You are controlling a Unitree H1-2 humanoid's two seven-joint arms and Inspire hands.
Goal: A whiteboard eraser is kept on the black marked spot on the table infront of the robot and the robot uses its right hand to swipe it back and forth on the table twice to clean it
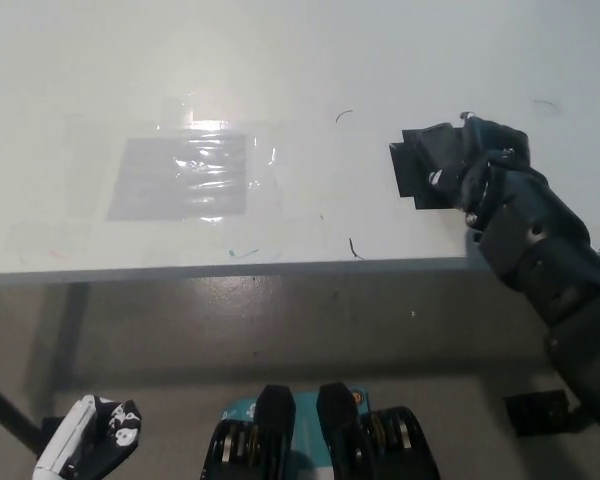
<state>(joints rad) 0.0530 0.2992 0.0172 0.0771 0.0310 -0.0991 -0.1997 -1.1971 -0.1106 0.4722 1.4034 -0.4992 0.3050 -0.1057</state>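
My black right hand (485, 165) lies on the white table (310, 60) at the right, its arm coming in from the bottom right. It is letting go of the dark whiteboard eraser (417, 162), which sticks out to the picture's left of the hand. The eraser rests over the black marked spot (430, 195). Hand and eraser cover most of the spot, and dark eraser and dark mark are hard to tell apart. My white left hand (90, 440) rests low at the bottom left, below the table's level.
A grey rectangle under shiny clear tape (185, 175) lies on the table's left half. Small pen curls (354, 248) mark the surface near the table's front edge (230, 268). Below lies the floor, with a dark object (535, 410) at the lower right.
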